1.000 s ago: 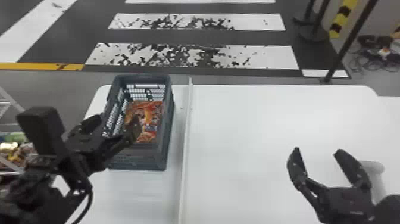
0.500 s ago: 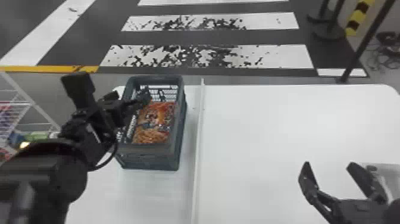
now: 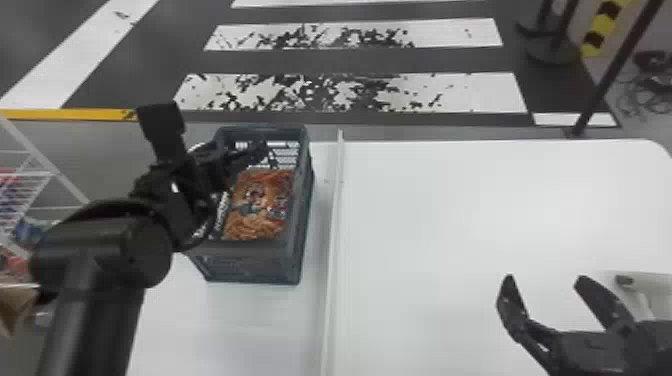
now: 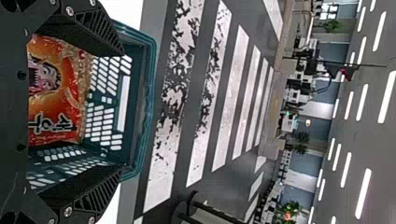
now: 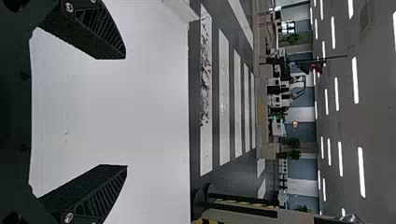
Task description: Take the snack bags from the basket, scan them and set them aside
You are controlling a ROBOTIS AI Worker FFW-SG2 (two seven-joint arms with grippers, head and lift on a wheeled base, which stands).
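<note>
1. While my right gripper (image 3: 545,280) waits over the table (image 3: 475,225) on the right, its fingers well apart with nothing between them, the left one has done the moving: from above the middle of the basket (image 3: 250,247) it has shifted toward the far left part.
2. My left gripper (image 4: 123,111) is spread wide and has hold of nothing.
3. The orange snack bag (image 3: 260,205) lies inside the basket on the left, printed side showing; through the left wrist view I see it between the fingers, beyond their reach as far as I can judge. How high they are above it I cannot tell.
4. For the task, I read this as lining up the first grasp; scanning and setting aside are still to do.
5. Next I'd want to lower in straight, as a finger could catch the rim.
</note>
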